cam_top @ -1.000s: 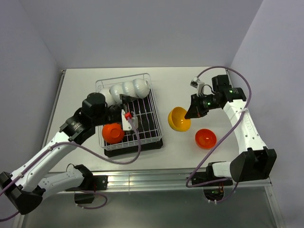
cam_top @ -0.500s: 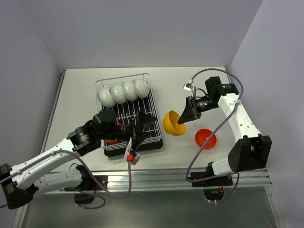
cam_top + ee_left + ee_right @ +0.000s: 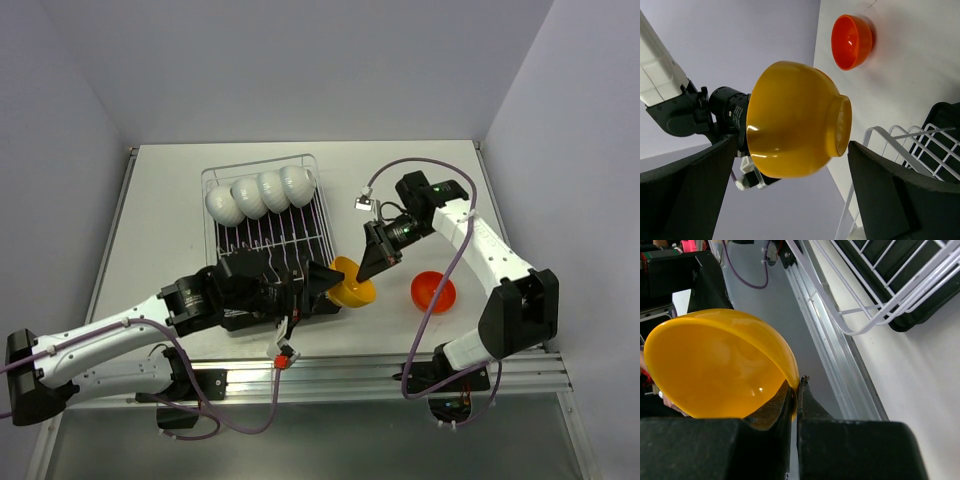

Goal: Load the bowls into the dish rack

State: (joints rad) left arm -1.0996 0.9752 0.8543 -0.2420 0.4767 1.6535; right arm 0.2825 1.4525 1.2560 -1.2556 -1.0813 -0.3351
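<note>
1. Handover: the yellow bowl, just carried leftward, hangs at the dish rack's front right corner, rim pinched by the right gripper.
2. The left gripper, swung off the rack, brackets it, jaws wide, no contact.
3. Likely next: left clamps, right lets go.

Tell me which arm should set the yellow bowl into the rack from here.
Left, probably. The open left gripper brackets the yellow bowl and sits at the dish rack's near corner. The right gripper is shut on the bowl's rim, stretched across from the other side.
</note>
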